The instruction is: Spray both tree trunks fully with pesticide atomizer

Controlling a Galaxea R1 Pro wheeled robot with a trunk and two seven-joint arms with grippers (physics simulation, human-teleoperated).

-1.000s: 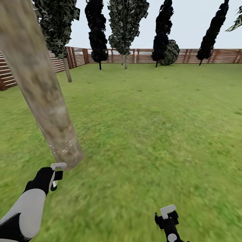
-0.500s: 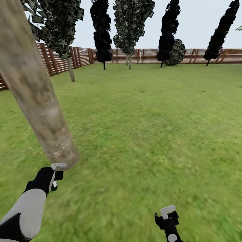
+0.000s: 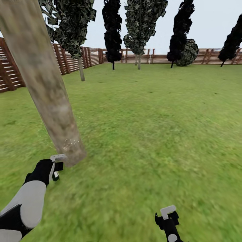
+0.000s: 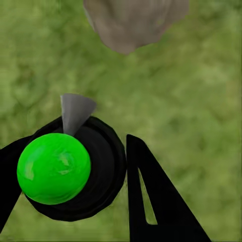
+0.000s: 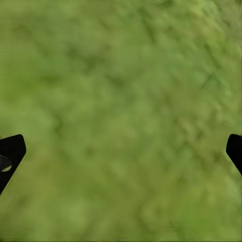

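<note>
Head view puts my left gripper [image 3: 55,167], clamped on the pesticide atomizer [image 3: 57,158], just short of the tree trunk [image 3: 50,90], whose long axis leans up and away, white pesticide [image 3: 70,143] specks only near its base; my right gripper [image 3: 167,215] hangs well apart, fingers spread wide over the grass [image 3: 151,134]. Left wrist view adds the atomizer's green ball [image 4: 54,168] and grey nozzle [image 4: 75,112] pointing at the trunk foot
</note>
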